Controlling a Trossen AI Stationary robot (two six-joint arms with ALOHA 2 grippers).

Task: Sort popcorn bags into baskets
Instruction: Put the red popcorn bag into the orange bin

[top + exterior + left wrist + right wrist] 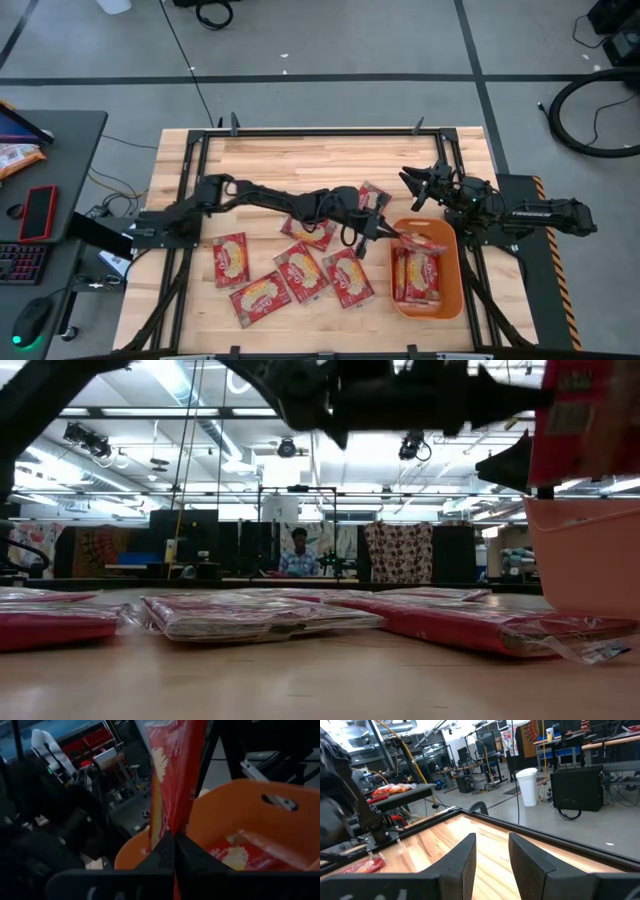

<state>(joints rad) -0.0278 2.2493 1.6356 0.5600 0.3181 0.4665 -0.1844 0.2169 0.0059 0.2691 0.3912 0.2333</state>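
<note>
your left gripper (384, 232) reaches across table (300, 160) to orange basket (452, 290), fingers pinched tight on one popcorn bag (175, 775), hanging upright over basket's near rim. more bags already lie flat inside basket (418, 275). five loose bags (288, 272) sit on wood beside basket, one more (374, 195) just behind your arm. your right gripper (418, 183) waits behind basket, fingers slightly parted, holding nothing.
</note>
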